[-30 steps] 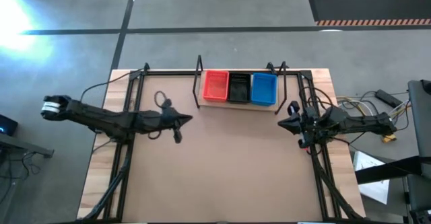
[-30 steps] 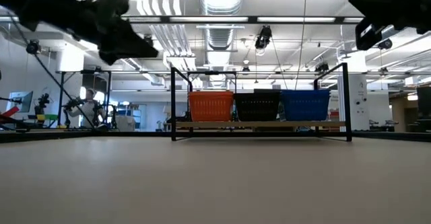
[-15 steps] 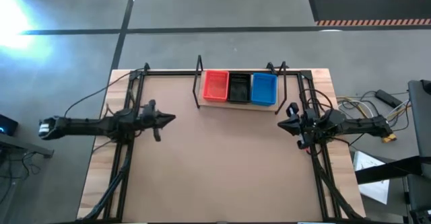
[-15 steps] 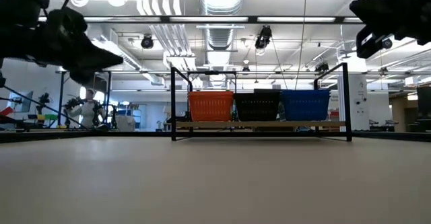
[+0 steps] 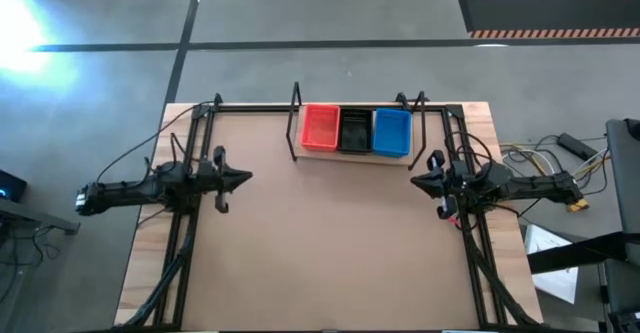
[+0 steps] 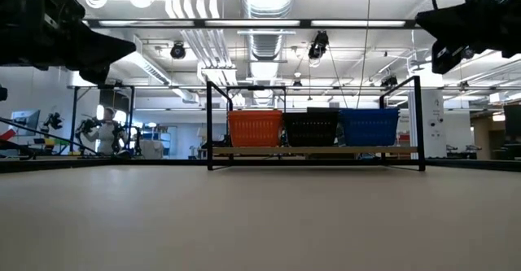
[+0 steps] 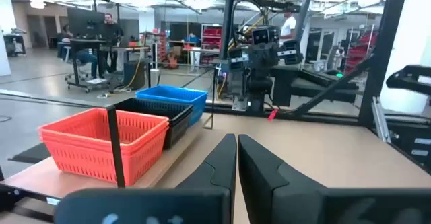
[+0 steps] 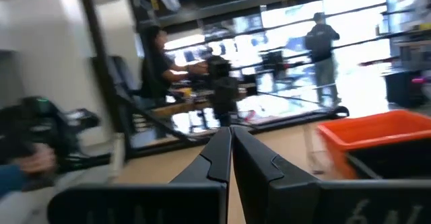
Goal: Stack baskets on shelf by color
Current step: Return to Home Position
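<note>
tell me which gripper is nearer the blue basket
Right. The right gripper is just off the right end of the shelf, close to the blue basket. The left gripper is out past the left end, with the orange basket and black basket in between.

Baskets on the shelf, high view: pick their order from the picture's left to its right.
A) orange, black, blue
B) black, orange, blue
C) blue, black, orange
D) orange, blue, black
A: seen from above, the orange baskets lie at the left end of the row, the black baskets in the middle, and the blue baskets at the right end.
</note>
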Robot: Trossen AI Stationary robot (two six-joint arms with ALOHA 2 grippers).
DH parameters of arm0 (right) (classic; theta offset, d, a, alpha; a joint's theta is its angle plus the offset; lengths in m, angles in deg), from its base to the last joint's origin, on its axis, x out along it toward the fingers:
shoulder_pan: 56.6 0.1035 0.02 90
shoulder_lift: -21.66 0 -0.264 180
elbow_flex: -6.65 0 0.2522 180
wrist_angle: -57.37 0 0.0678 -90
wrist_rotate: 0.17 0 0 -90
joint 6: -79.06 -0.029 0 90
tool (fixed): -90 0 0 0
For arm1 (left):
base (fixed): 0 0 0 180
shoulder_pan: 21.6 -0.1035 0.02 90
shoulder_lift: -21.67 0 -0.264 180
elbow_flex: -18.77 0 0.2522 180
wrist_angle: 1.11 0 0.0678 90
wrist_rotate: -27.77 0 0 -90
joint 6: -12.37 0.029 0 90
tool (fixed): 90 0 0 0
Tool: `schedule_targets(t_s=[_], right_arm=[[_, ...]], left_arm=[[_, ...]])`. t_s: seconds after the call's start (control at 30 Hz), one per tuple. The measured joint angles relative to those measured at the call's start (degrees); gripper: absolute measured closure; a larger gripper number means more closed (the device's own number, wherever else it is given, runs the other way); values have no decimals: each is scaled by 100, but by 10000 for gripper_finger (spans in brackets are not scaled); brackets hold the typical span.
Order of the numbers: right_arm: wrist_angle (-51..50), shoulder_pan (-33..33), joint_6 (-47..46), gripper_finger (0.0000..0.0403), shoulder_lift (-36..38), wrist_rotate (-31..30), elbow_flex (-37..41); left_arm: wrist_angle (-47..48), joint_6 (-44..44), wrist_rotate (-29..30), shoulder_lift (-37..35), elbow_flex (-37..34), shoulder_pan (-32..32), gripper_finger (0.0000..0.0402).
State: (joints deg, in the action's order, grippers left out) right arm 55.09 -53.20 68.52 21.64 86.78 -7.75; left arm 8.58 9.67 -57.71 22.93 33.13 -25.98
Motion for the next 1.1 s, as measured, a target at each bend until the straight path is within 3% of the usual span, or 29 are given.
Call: schedule_targets(t_s=[0.2,0.37,0.7,1.1], right_arm=[[-304,-2,206,394,1,-257,2],[-873,-1,-152,394,-10,-1024,2],[-859,-2,786,394,-122,-905,4],[-859,-2,759,394,-123,-905,4]], left_arm=[[135,26,8,14,-15,0,402],[239,20,4,9,-21,0,402],[205,12,24,172,-26,0,402],[34,12,32,345,-32,0,402]])
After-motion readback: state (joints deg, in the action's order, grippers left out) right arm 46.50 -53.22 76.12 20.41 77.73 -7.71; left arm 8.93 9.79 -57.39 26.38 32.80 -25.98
